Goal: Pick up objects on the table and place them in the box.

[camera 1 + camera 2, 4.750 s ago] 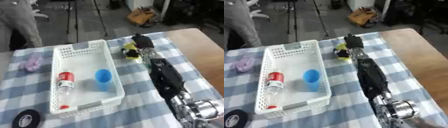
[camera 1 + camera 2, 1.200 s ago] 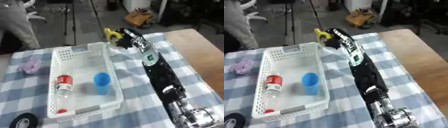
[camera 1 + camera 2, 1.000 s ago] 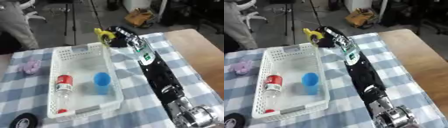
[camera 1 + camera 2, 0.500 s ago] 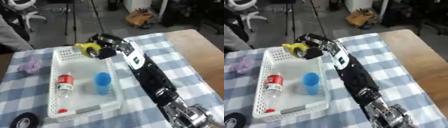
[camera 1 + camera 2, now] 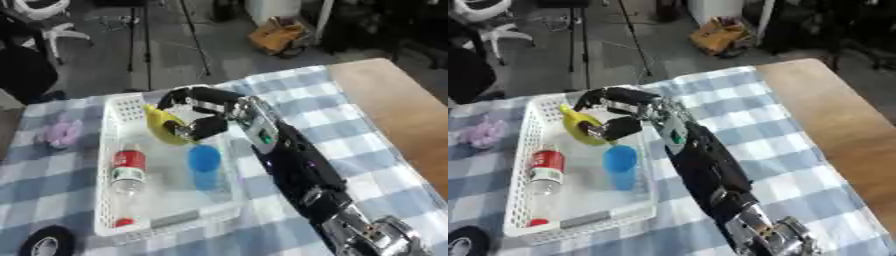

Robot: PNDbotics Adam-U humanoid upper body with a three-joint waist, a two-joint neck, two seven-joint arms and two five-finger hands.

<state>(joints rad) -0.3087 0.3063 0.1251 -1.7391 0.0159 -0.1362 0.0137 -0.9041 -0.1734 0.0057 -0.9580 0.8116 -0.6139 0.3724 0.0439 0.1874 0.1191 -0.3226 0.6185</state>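
We see right hand [image 5: 203,107] curled round yellow curved object [image 5: 164,125], held above white perforated plastic basket [image 5: 115,112], beside blue cup [image 5: 205,161] and red-labelled bottle [image 5: 128,171].

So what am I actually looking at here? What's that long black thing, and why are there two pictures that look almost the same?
The two pictures come from the two eyes of a camera in a robot's head, looking down at its table. The long black thing is the robot's right arm, ending in its right hand. The fingers curl round a yellow object, held over a white basket. In the basket lie a bottle with a red label and a blue cup. On the checked tablecloth outside it sit a purple thing and a black round thing. The left hand is not in view.
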